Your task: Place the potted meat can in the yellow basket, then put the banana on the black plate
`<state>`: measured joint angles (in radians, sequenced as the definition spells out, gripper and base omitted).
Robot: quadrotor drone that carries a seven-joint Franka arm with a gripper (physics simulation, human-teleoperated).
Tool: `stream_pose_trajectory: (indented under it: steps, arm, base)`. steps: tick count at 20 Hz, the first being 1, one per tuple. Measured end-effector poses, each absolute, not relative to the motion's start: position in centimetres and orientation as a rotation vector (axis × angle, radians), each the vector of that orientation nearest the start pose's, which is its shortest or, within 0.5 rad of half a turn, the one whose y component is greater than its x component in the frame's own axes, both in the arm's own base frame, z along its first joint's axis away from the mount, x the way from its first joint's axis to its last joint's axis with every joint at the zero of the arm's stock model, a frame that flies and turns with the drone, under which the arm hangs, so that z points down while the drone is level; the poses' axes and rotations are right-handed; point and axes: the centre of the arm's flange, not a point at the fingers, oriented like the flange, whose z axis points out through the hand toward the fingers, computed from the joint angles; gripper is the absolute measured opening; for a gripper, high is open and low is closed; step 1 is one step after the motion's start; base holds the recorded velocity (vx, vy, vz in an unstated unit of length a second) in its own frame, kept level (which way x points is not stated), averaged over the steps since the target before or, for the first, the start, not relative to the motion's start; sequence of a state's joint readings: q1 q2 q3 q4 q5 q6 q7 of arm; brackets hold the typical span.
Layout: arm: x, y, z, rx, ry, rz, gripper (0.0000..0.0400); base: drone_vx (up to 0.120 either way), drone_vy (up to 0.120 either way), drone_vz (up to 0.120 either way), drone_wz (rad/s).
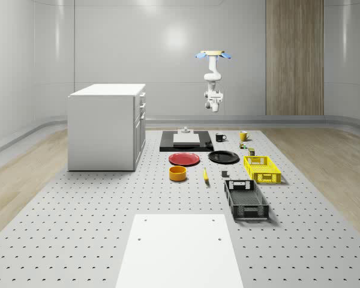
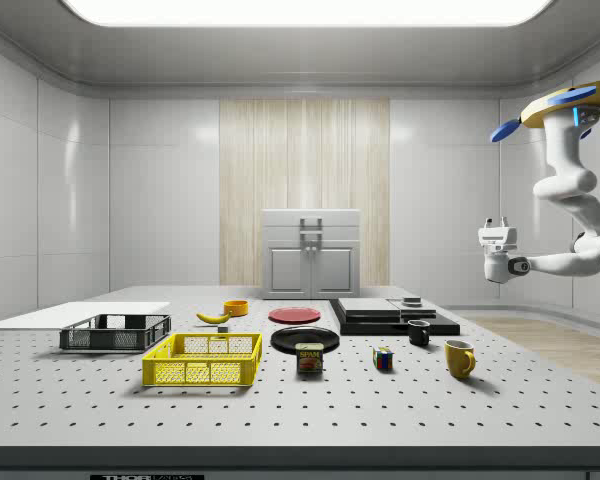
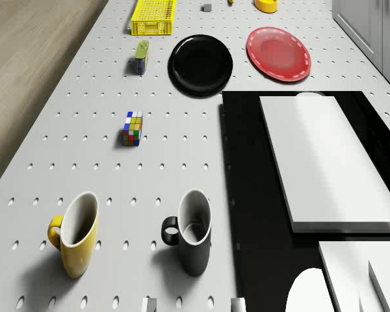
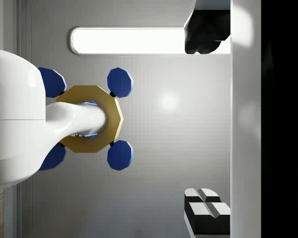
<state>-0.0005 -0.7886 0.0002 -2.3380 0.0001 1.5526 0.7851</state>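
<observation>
The drone (image 1: 213, 55) hovers high beyond the table's far edge, its gripper (image 2: 494, 262) empty; whether it is open I cannot tell. The meat can (image 2: 309, 359) stands just beside the yellow basket (image 2: 204, 360); a long descent risks clipping the mugs (image 3: 188, 231).

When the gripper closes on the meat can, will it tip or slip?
The meat can stands upright on a flat base beside the yellow basket, so it probably won't roll. It looks boxy with flat sides, likely a steady grip. It appears rigid metal and could be smooth, so some slip is possible.
</observation>
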Motion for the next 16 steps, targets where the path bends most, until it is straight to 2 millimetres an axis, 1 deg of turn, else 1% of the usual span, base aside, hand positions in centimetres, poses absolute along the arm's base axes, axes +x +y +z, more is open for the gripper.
stream_pose_trajectory:
  steps: [3, 8, 13, 16]
  arm:
    - [30.1, 0.0, 62.1, -2.900, 1.201, -0.008, 0.0400]
    - [30.1, 0.0, 65.4, -2.899, 1.201, -0.014, 0.0400]
    - [30.3, 0.0, 67.7, -2.898, 1.200, -0.019, 0.0400]
    - [30.4, 0.0, 68.4, -2.897, 1.200, -0.023, 0.0400]
  base:
    - [0.000, 0.000, 0.000, 0.000]
    - [0.000, 0.000, 0.000, 0.000]
    - [0.000, 0.000, 0.000, 0.000]
    - [0.000, 0.107, 0.000, 0.000]
